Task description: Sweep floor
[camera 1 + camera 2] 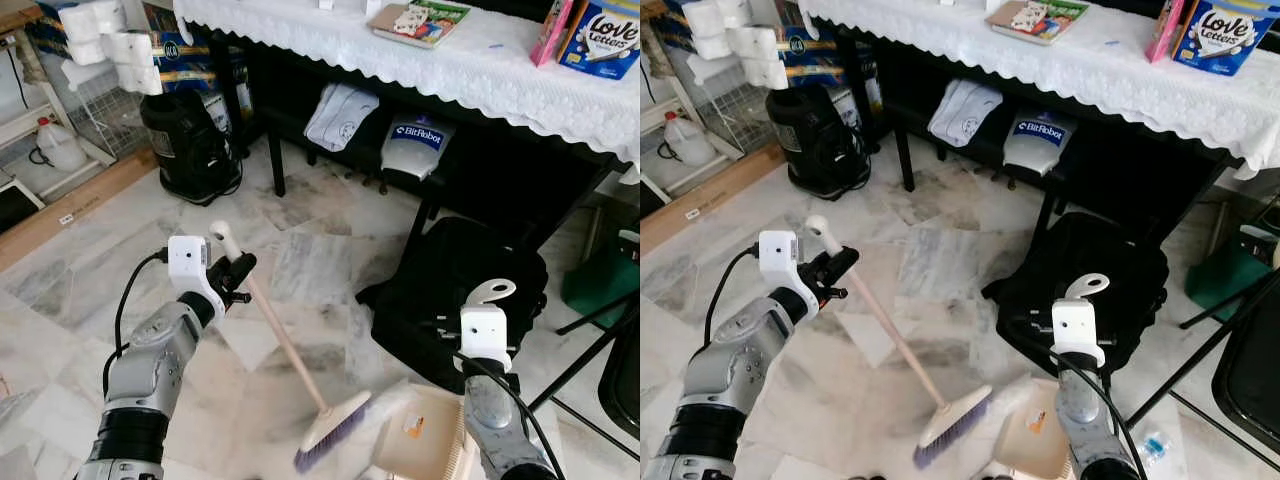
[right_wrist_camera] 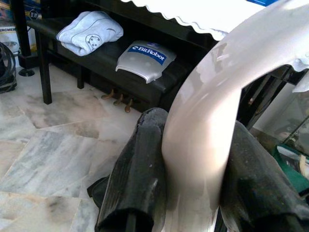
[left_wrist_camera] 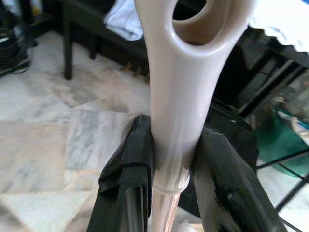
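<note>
Left hand [image 1: 236, 275] clamped on the upper end of the broom [image 1: 285, 349], black fingers [image 3: 130, 169] pressed to either side of the cream handle just below its hanging hole. From that grip, slanting down and rightward to purple bristles resting on the marble floor [image 1: 90, 270]. Just right of the bristles, not quite touching them, the dustpan [image 1: 425, 440]. Right hand [image 2: 193, 193] closed around the dustpan's curved handle, above the pan. Beyond it, a black bag [image 1: 455, 290]; farther off, the piano [image 1: 480, 70] under white lace cloth.
</note>
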`<state>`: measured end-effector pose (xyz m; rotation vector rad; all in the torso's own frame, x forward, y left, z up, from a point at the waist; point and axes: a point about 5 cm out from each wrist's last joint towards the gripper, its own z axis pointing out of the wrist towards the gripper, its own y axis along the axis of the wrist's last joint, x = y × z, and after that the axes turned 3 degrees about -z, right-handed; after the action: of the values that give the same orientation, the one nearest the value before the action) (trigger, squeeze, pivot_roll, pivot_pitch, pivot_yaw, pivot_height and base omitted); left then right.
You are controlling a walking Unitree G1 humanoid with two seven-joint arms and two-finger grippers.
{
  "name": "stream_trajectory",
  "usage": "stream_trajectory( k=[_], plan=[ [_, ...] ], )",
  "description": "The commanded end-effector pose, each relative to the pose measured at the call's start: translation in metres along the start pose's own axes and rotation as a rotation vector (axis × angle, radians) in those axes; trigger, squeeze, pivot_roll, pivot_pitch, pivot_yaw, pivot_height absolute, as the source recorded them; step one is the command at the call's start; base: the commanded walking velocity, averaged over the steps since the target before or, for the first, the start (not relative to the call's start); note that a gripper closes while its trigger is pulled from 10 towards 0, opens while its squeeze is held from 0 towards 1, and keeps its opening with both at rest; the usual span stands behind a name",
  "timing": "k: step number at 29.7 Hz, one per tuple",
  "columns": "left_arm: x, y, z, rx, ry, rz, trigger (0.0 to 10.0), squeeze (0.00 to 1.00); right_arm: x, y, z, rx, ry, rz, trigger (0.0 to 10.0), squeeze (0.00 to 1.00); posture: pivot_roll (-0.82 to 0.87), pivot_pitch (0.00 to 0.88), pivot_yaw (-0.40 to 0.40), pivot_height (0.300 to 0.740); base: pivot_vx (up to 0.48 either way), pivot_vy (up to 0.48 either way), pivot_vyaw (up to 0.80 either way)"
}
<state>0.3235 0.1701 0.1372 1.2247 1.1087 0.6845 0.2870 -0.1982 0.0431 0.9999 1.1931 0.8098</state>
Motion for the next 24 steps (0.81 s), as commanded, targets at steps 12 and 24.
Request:
stream_trajectory(
  k=[12,24],
  plan=[
    [0.028,0.019,-0.007,0.016,0.163,0.340,10.0,0.00,0.003,-0.008,-0.005,0.047,0.024,-0.012,10.0,0.00,0.06,0.148,0.018,0.740,0.000,0.000,0.00],
    [0.041,0.018,-0.002,-0.102,0.405,0.328,10.0,0.00,0.003,-0.008,-0.007,0.040,0.020,-0.009,10.0,0.00,0.04,0.159,0.023,0.740,0.000,0.000,0.00]
  ],
)
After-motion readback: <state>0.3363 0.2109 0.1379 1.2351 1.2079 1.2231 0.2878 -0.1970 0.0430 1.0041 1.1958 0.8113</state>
